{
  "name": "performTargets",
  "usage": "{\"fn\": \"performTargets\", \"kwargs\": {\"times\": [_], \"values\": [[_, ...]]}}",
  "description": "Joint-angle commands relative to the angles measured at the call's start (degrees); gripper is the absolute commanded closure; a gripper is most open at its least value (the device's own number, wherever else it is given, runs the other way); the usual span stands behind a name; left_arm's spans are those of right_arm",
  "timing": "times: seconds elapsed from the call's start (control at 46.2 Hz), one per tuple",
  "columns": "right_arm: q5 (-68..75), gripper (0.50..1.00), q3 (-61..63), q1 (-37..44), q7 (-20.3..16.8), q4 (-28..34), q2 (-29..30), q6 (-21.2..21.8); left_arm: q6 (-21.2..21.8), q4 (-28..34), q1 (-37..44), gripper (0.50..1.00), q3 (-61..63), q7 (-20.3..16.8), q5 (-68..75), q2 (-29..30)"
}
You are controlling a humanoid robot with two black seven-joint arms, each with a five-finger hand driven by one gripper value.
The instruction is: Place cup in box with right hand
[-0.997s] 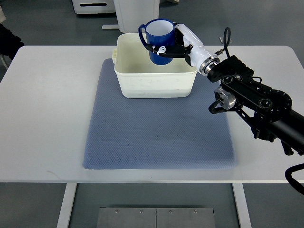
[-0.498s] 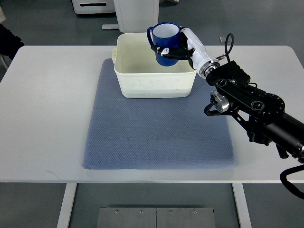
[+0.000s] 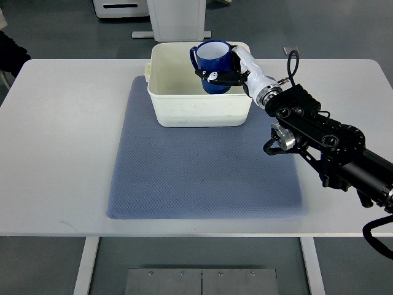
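— Cup (image 3: 212, 58), blue and upright, sits inside the rim of the white box (image 3: 199, 110), with the robot's right hand (image 3: 236, 69) curled around its right side and dark fingers (image 3: 220, 77) wrapped across its front wall. What could spoil this?

— Mostly the release. The cup is in the box's right-hand part, and the hand reaches in over the right wall. If the fingers spread while the cup is off the floor of the box, it may drop and tip; whether its base rests on the bottom cannot be told from above. The handle, on the side away from the fingers, points into the open middle of the box, so it has room there.

— And pulling out?

— A finger snagging the cup's rim could drag it over, and the wrist passing low over the wall beside it could nudge the light-looking box across the mat.

— What lies under it all?

— A blue-grey textured mat (image 3: 202, 172) spreads toward the camera from the fingers, on a white tabletop (image 3: 61, 153). The box stands on the mat's far edge, a small tab on its left wall.

— The room?

— Grey floor (image 3: 61, 31), with pale equipment bases beyond the fingers at the frame's top. A dark shape (image 3: 9, 55) clips the left edge, unidentifiable. No left arm shows.
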Motion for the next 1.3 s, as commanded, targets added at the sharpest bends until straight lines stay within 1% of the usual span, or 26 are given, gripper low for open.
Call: {"fn": "performTargets", "kwargs": {"times": [0.0, 0.108, 0.152, 0.238, 0.26, 0.325, 0.347, 0.412, 0.498, 0.52, 0.542, 0.758, 1.278], "values": [[0.0, 1.0, 0.0, 0.1, 0.1, -0.4, 0.3, 0.0, 0.0, 0.0, 0.0, 0.5, 0.0, 0.0, 0.0, 0.0], [0.0, 1.0, 0.1, 0.1, 0.3, -0.4, 0.4, 0.0, 0.0, 0.0, 0.0, 0.5, 0.0, 0.0, 0.0, 0.0], [0.0, 0.992, 0.1, 0.0, 0.3, -0.4, 0.4, 0.0, 0.0, 0.0, 0.0, 0.5, 0.0, 0.0, 0.0, 0.0], [0.0, 0.923, 0.0, 0.1, 0.3, -0.4, 0.8, 0.0, 0.0, 0.0, 0.1, 0.5, -0.1, 0.0, 0.0, 0.0], [0.0, 0.894, 0.1, 0.1, 0.3, -0.4, 0.8, 0.0, 0.0, 0.0, 0.0, 0.5, 0.0, 0.0, 0.0, 0.0], [0.0, 0.75, 0.1, 0.1, 0.3, -0.4, 0.8, 0.0, 0.0, 0.0, 0.0, 0.5, 0.0, 0.0, 0.0, 0.0], [0.0, 0.712, 0.0, 0.1, 0.3, -0.4, 0.8, 0.0, 0.0, 0.0, 0.0, 0.5, 0.0, 0.0, 0.0, 0.0], [0.0, 0.664, 0.0, 0.1, 0.4, -0.4, 0.8, 0.1, 0.0, 0.0, 0.0, 0.5, 0.0, 0.0, 0.1, 0.0], [0.0, 0.551, 0.0, 0.1, 0.4, -0.4, 0.8, 0.1, 0.0, 0.0, 0.0, 0.5, -0.1, 0.0, 0.0, 0.0], [0.0, 0.528, 0.0, 0.1, 0.4, -0.4, 0.8, 0.1, 0.0, 0.0, 0.0, 0.5, 0.0, 0.0, 0.0, 0.0], [0.0, 0.519, 0.0, 0.1, 0.4, -0.4, 0.8, 0.1, 0.0, 0.0, 0.0, 0.5, 0.0, 0.0, 0.0, 0.0], [0.0, 0.509, 0.0, 0.1, 0.4, -0.4, 0.8, 0.1, 0.0, 0.0, 0.0, 0.5, 0.0, 0.0, 0.0, 0.0], [0.2, 0.509, 0.4, 2.2, 0.3, 0.0, -0.1, 0.1, 0.0, 0.0, 0.0, 0.5, 0.0, 0.0, 0.0, 0.0]]}}
